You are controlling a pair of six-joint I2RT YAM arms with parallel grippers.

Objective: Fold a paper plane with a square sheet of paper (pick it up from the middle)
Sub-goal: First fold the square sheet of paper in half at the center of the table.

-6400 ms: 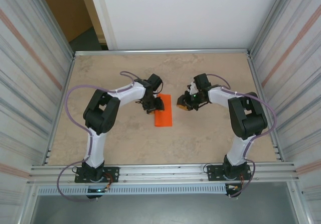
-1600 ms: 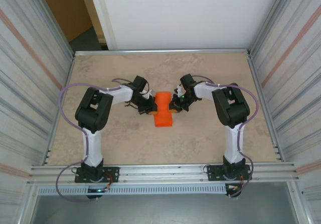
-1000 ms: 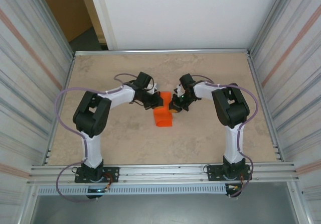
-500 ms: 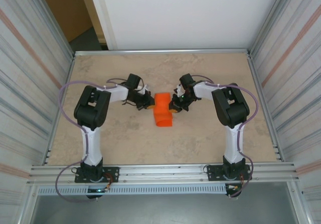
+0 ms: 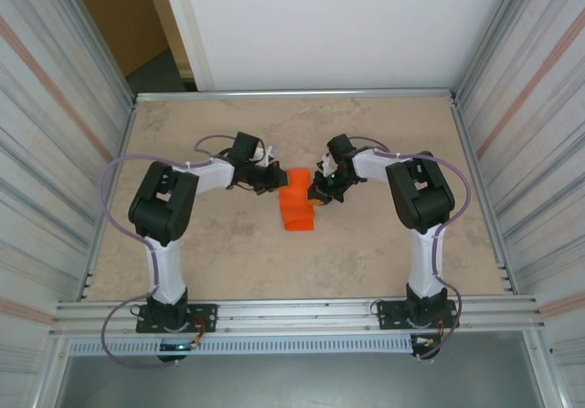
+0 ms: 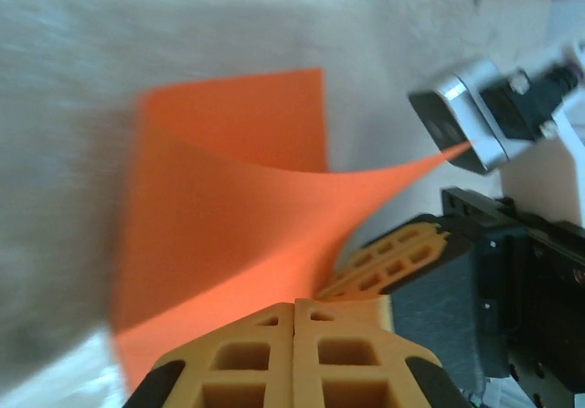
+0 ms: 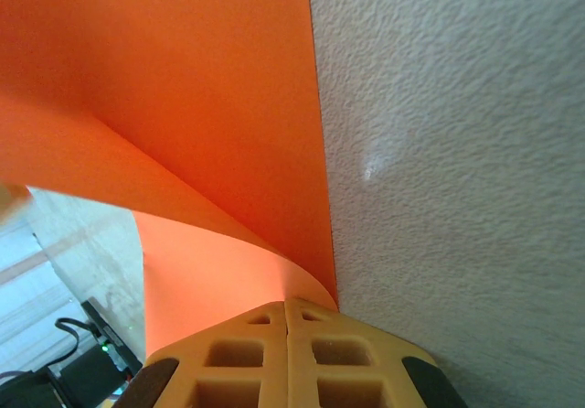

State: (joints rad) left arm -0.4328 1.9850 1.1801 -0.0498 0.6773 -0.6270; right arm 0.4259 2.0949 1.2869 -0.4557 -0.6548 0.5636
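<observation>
From above, the square sheet of paper [image 5: 297, 209] lies mid-table [image 5: 228, 252] as a narrow, partly folded strip. The left gripper [image 5: 274, 180] is at its far left corner and the right gripper [image 5: 317, 194] at its right edge, but the closure of either is too small to judge here. The left wrist camera settles that: the left gripper [image 6: 294, 312] has its fingers pressed together, empty, just above the sheet [image 6: 219, 216], whose upper layer bows up off the lower one, and the right gripper [image 6: 388, 260] is just beside it. In the right wrist view, the right gripper [image 7: 288, 309] is clamped shut on the sheet's [image 7: 183, 88] curling edge, with the bare table [image 7: 457, 152] alongside. This close view shows the loose curl that the overhead hides, while the overhead shows the alignment. To crease well, I judge that both grippers should carry the flap over evenly, line up the edges, and then press flat without tugging the thin paper apart.
</observation>
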